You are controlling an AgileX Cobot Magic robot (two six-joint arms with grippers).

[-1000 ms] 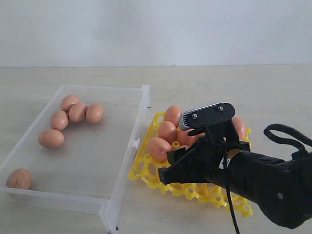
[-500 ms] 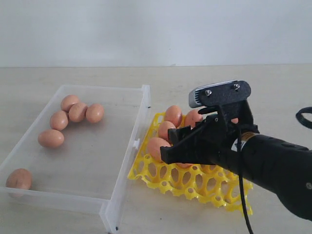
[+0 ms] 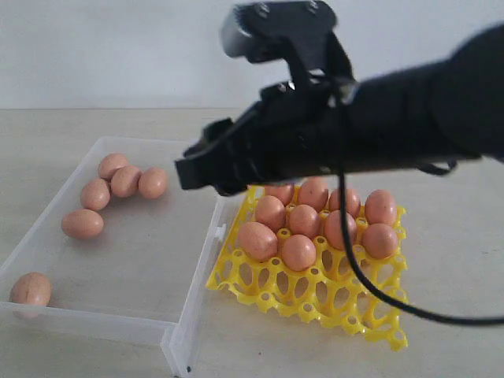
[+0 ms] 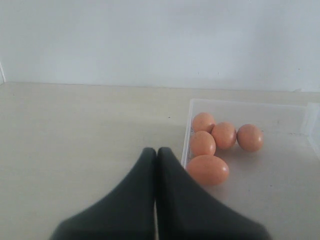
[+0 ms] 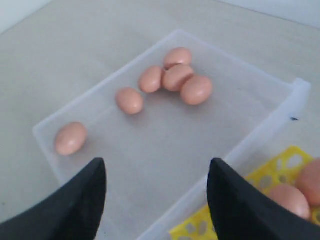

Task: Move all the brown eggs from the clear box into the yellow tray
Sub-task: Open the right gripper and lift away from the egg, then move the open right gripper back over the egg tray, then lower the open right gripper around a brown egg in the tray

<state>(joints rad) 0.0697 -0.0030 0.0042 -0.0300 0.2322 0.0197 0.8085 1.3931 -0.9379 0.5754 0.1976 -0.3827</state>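
Observation:
Several brown eggs (image 3: 126,180) lie in the clear box (image 3: 134,252): a cluster toward its far left and one egg (image 3: 30,289) alone in the near left corner. More brown eggs (image 3: 298,252) fill the back cups of the yellow tray (image 3: 315,295). My right gripper (image 3: 187,167) hangs open and empty, high over the box's wall beside the tray. In the right wrist view the right gripper (image 5: 157,165) looks down on the box (image 5: 165,145) and its eggs (image 5: 196,90). My left gripper (image 4: 156,150) is shut and empty, high above the table, away from the box and its eggs.
The box and the tray stand side by side on a pale tabletop (image 3: 441,157), with a white wall behind. The right arm's black cable (image 3: 370,291) loops down in front of the tray. The tray's front cups (image 3: 346,307) hold nothing.
The right gripper has lifted off the front of the tray and swung up and left, over the box's right wall. Eggs it hid in the tray now show.

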